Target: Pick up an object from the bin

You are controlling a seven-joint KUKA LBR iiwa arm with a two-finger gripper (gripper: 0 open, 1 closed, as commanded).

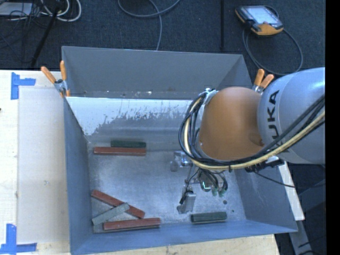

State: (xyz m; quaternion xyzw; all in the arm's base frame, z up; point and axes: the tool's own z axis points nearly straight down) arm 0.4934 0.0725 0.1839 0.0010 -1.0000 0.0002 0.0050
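Note:
My gripper (185, 202) hangs under the arm's orange cover, low over the bin floor in the front right part. Nothing shows in its grasp. A dark green flat bar (209, 217) lies just to its right and a little nearer the front wall, apart from it. A reddish-brown bar (131, 223) lies along the front wall to the gripper's left.
At the front left, a grey bar (110, 214) and a brown bar (117, 204) cross each other beside the reddish-brown one. Further back on the left, a dark green bar (127, 144) lies alongside a brown bar (119, 151). The arm covers the bin's right side.

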